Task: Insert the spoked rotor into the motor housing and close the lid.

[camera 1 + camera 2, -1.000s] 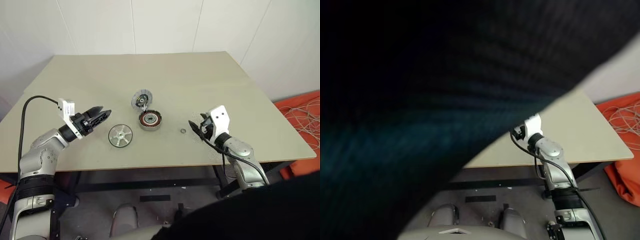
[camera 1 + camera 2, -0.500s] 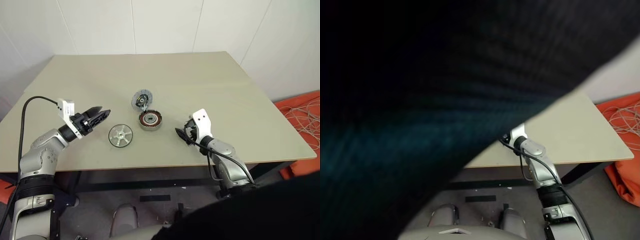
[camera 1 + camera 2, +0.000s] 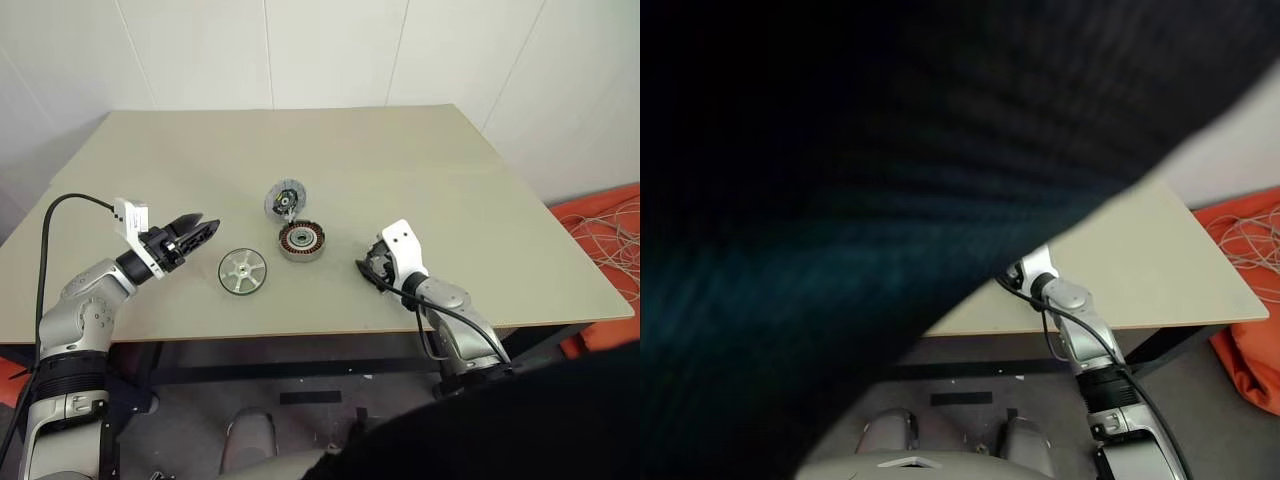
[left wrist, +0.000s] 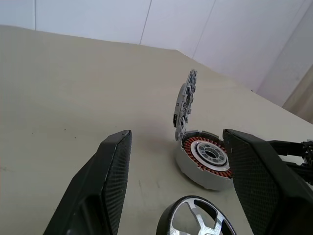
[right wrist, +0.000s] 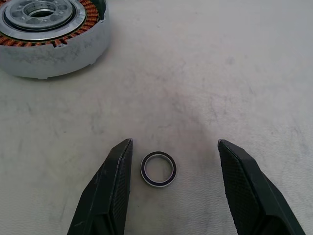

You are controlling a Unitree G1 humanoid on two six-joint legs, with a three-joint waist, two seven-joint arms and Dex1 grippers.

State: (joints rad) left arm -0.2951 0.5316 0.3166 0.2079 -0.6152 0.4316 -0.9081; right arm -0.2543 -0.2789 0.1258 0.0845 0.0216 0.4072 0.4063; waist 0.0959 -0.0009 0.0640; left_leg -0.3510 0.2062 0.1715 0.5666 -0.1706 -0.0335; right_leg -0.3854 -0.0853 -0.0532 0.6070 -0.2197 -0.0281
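Compared with a second ago, the right end effector [image 5: 173, 183] sits lower and nearer the table's [image 3: 420, 170] middle, its fingers spread apart around a small loose ring [image 5: 158, 169] without touching it. Just beyond it lies the motor housing [image 3: 300, 240] with its hinged lid [image 3: 284, 198] standing open, and the spoked rotor [image 3: 242, 272] lies flat beside the housing. Farther left, the left end effector [image 3: 205, 230] hovers open and empty, pointing toward the rotor.
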